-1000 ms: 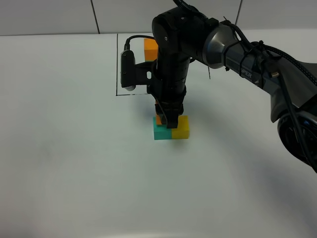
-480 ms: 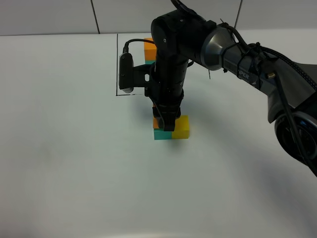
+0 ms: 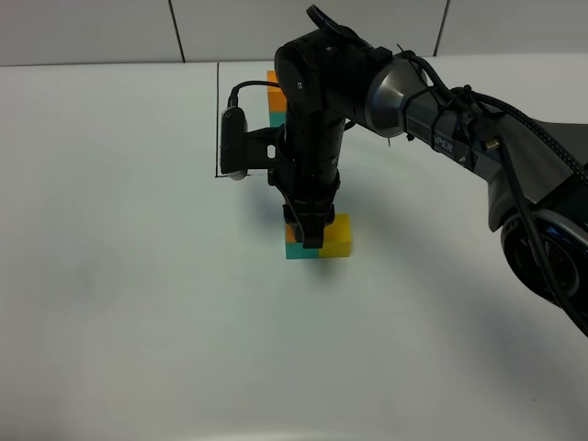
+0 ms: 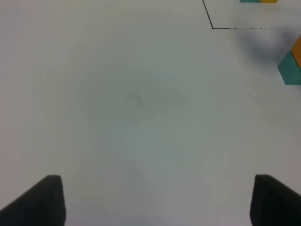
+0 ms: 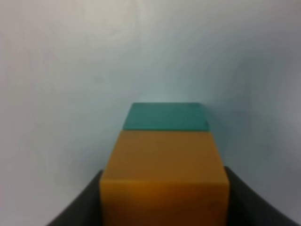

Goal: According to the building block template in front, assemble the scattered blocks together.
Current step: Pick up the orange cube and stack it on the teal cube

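A white table fills the view; a thin black outline is drawn on it; pale tiled wall behind.

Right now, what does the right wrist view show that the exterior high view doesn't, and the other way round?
Only the right wrist view shows the orange cube clamped between the right gripper fingers, with the teal cube's top face beyond it. Only the exterior high view shows the yellow cube, the template behind the arm, and the black line on the table. Both show orange cube, teal cube and table.
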Controlling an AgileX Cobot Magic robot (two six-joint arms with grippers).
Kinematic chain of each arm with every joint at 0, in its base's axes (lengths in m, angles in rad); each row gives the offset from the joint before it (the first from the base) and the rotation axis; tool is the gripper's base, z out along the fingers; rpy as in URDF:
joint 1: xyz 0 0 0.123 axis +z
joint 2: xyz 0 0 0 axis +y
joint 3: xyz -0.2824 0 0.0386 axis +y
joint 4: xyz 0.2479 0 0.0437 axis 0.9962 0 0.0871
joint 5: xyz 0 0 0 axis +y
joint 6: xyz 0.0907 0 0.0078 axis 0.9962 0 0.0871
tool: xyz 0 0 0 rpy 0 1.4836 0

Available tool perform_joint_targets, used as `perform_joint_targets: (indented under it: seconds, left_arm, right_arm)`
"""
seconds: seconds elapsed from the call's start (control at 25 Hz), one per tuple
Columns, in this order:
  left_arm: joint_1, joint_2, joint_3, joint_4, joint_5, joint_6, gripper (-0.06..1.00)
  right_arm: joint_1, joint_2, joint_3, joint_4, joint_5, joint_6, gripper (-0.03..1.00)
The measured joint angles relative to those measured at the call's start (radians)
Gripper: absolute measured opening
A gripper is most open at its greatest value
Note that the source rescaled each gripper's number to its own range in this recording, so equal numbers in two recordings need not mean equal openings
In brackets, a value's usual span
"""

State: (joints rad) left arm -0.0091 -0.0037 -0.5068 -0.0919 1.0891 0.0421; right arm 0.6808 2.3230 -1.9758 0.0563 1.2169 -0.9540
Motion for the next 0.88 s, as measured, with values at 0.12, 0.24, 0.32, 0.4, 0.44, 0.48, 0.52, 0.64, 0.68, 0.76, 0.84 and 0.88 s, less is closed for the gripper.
perform_joint_targets:
  seconds: [0.12,0.24,0.32,0.4,0.44,0.48,0.52,0.64,0.68,0.76,0.84,0.88]
  left_arm:
    - [0.000,0.000,0.000,0.000,0.000,0.000,0.82]
    - [0.000,0.000,0.000,0.000,0.000,0.000,0.82]
    - [0.000,0.000,0.000,0.000,0.000,0.000,0.82]
    - [0.000,0.000,0.000,0.000,0.000,0.000,0.82]
    - [0.000,0.000,0.000,0.000,0.000,0.000,0.82]
    - [0.000,0.000,0.000,0.000,0.000,0.000,0.82]
    - [0.000,0.000,0.000,0.000,0.000,0.000,0.82]
    - [0.000,0.000,0.000,0.000,0.000,0.000,0.82]
    - [0.000,0.000,0.000,0.000,0.000,0.000,0.82]
    - [0.000,0.000,0.000,0.000,0.000,0.000,0.82]
    - [0.000,0.000,0.000,0.000,0.000,0.000,0.82]
    - [0.000,0.000,0.000,0.000,0.000,0.000,0.82]
  right_arm:
    - [0.000,0.000,0.000,0.000,0.000,0.006,0.00]
    - [0.000,0.000,0.000,0.000,0.000,0.010,0.00]
    - [0.000,0.000,0.000,0.000,0.000,0.011,0.00]
    - [0.000,0.000,0.000,0.000,0.000,0.011,0.00]
    - [0.000,0.000,0.000,0.000,0.000,0.015,0.00]
    - [0.000,0.000,0.000,0.000,0.000,0.015,0.00]
    - [0.000,0.000,0.000,0.000,0.000,0.015,0.00]
    - [0.000,0.000,0.000,0.000,0.000,0.020,0.00]
    - [0.000,0.000,0.000,0.000,0.000,0.023,0.00]
    - [0.000,0.000,0.000,0.000,0.000,0.030,0.00]
    - [0.000,0.001,0.000,0.000,0.000,0.034,0.00]
    - [0.000,0.003,0.000,0.000,0.000,0.035,0.00]
